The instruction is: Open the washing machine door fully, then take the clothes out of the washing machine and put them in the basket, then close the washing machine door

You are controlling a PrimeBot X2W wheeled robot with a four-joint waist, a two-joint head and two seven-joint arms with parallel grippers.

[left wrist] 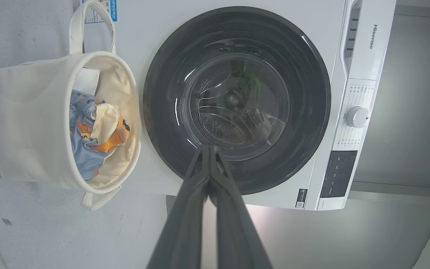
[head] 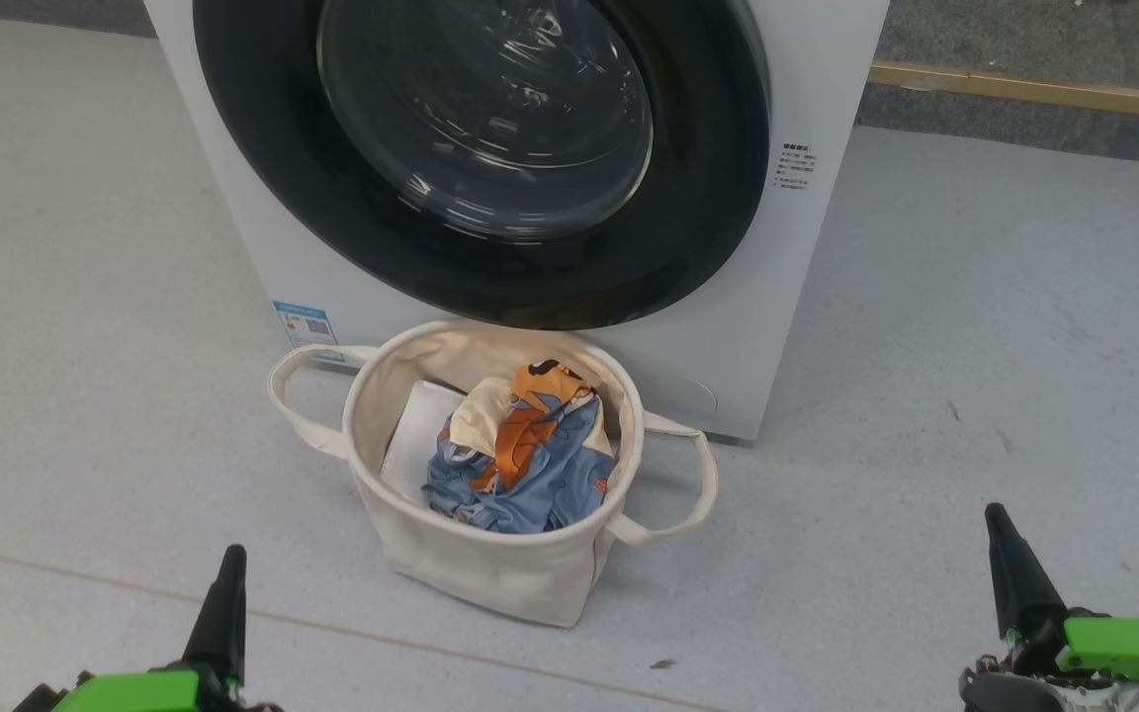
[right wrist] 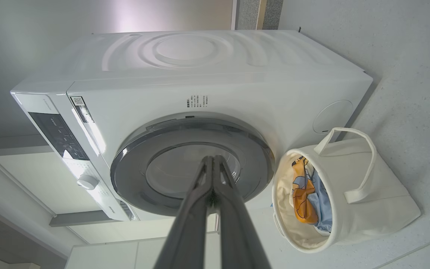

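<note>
Two end effectors, both low and well back from the work. The left end effector [head: 229, 578] has its fingers pressed together with nothing between them, and it hovers over the floor [head: 975, 326] at the head view's lower left. The right end effector [head: 1003, 539] is the same at the lower right: tips together, empty. Neither touches the machine or the tub.

The washing machine door [head: 485, 129] sits flush against the front of the washing machine [head: 827, 89] in both wrist views. Its black rim [left wrist: 162, 112] shows no gap at the edge. Judged shut, though whether the latch has caught cannot be told. No fabric can be made out through the glass bowl [left wrist: 237, 93], but reflections muddy it.

The clothes [head: 520, 465] are a light-blue bundle with orange and cream print. They lie inside the basket [head: 490, 578], below its rim and partly over a flat white sheet [head: 419, 435] on the left side. The basket stands upright on the floor, just in front of the machine and below the door.

Step in hand, as judged: the last one, closing the door, and it looks done. Unloading looks done too, so nothing left calls for a grasp. Next move, if any, is a light push with closed tips on the black rim to confirm the latch, reaching over the basket without knocking it. Otherwise, arms clear.
</note>
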